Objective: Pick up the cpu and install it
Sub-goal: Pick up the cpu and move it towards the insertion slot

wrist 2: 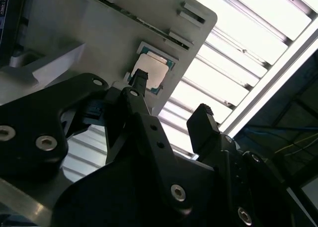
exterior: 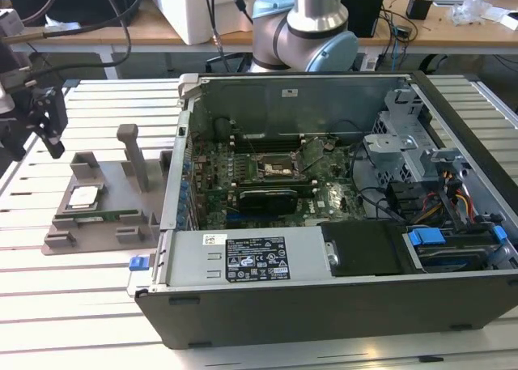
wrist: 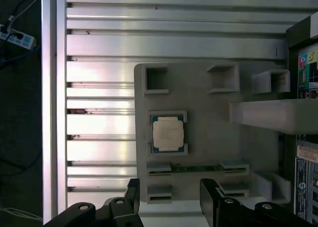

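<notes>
The gripper point(wrist: 171, 187) hangs with its fingers apart and nothing between them, above the grey holder tray point(wrist: 198, 113). The cpu point(wrist: 167, 133) lies flat in the tray's square recess. Beside the tray stands the open computer case point(exterior: 324, 289). The exterior view's left edge cuts off the arm.

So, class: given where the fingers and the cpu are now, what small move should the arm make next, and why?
Probably ease the gripper over the cpu, centring it between the fingers. In the first wrist view the fingers stand open and empty, while the cpu lies flat in its pocket on the grey holder tray, apart from them.
</notes>
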